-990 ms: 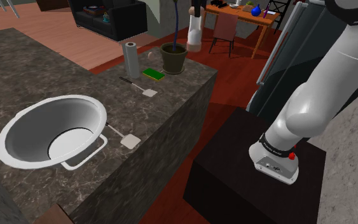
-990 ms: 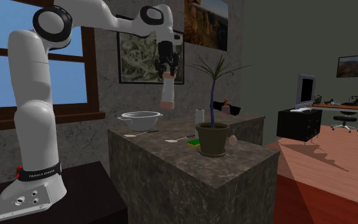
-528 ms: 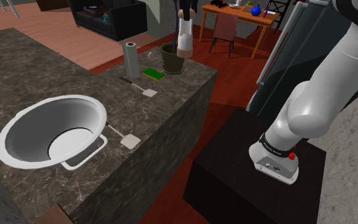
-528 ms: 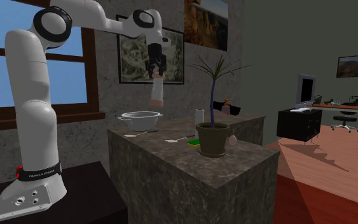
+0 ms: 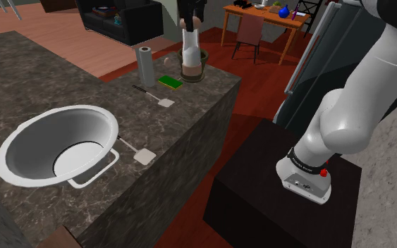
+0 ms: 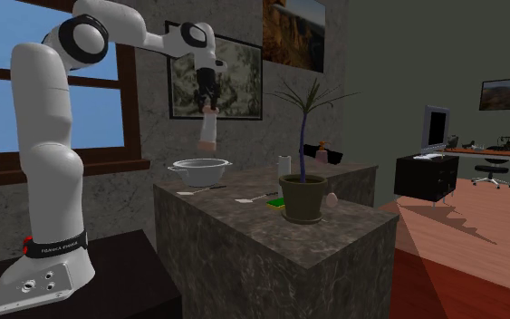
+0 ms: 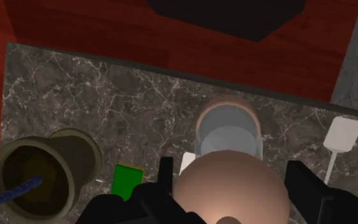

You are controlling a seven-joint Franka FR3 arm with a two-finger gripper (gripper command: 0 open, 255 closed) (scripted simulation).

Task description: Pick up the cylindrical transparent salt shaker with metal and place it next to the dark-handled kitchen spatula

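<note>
Shoulder view had the dark marbled bench (image 5: 63, 77) running across, and the white arm (image 5: 359, 106) rose from its stand and reached out over it. A big white bowl (image 5: 84, 130) sat at the near end. At the far end stood the plant pot (image 6: 303, 199), with the paper towel roll (image 5: 145, 65) close by. Up high, the black pincer (image 6: 209, 107) was clamped on the pale salt shaker (image 6: 208, 131), which hung in the air, well clear of the bench! Down below lay the dark-handled spatula (image 5: 154, 95), flat on the bench, with a green sponge (image 5: 169, 82) just beside its head.
</note>
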